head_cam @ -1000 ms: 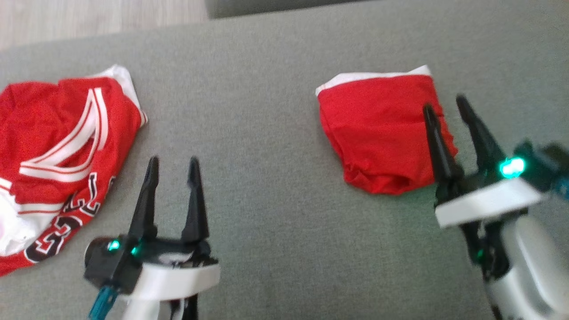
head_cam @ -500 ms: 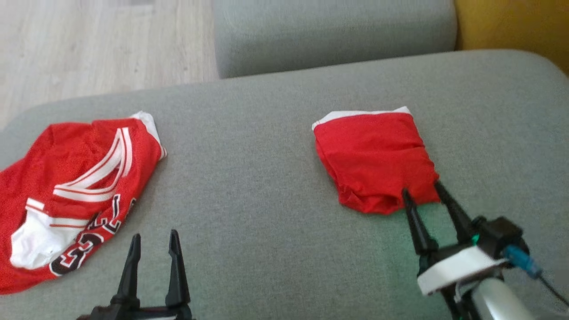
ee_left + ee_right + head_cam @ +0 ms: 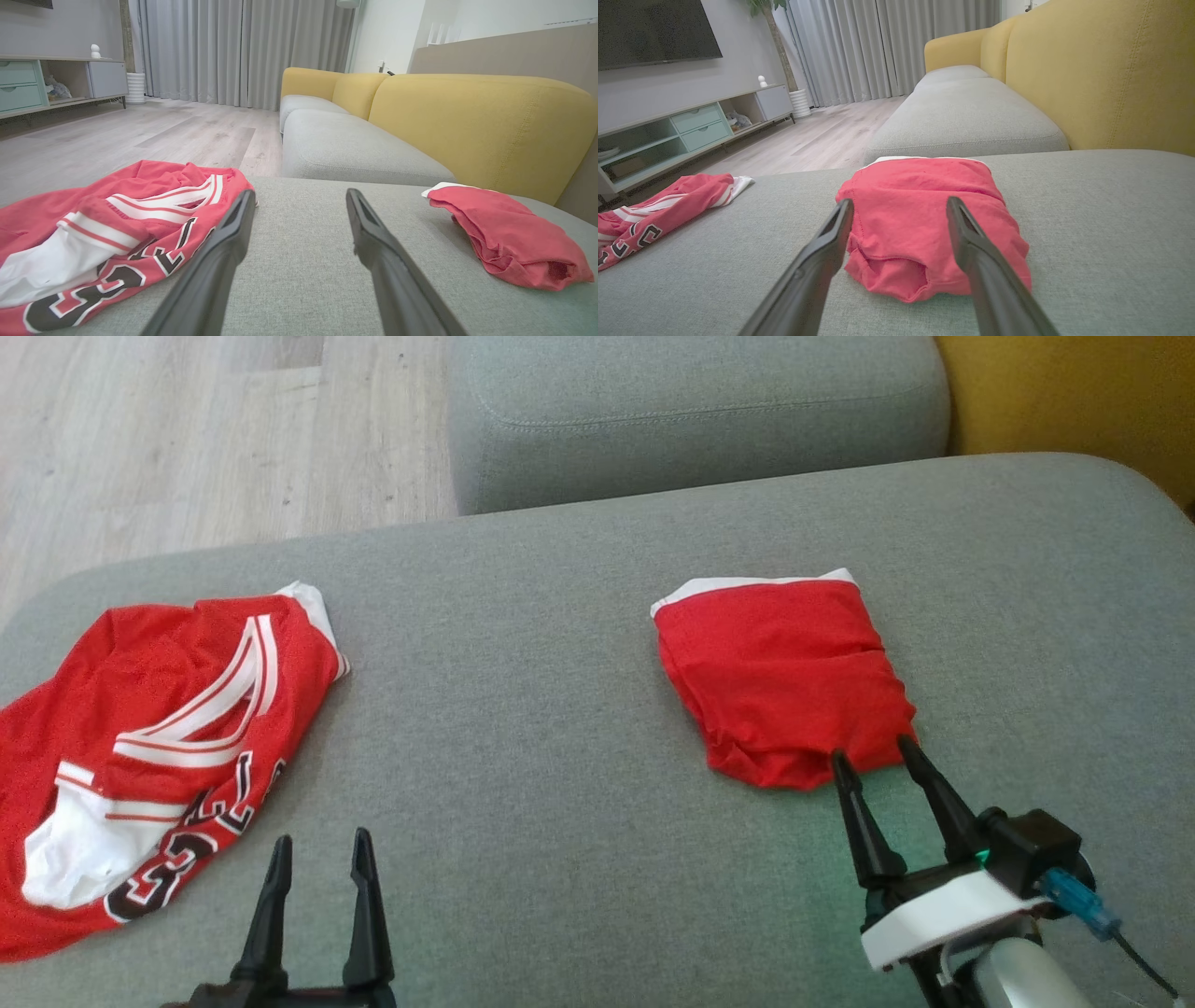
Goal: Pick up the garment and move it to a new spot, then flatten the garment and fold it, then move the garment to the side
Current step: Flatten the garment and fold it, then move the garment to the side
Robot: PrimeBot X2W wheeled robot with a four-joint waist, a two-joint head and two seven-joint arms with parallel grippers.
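I judge the task done: the folded red garment [image 3: 780, 681] lies set aside at two o'clock on the sofa seat [image 3: 560, 756]. My left fingers [image 3: 269, 915] and right fingers [image 3: 861, 821] stand spread, empty.

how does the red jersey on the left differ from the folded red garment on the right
The jersey lies spread and rumpled; the folded garment is a compact bundle. The jersey has white striped trim and black lettering; the folded garment is plain red with one white edge. The jersey covers more cushion than the folded garment. Both are red, on one grey cushion.
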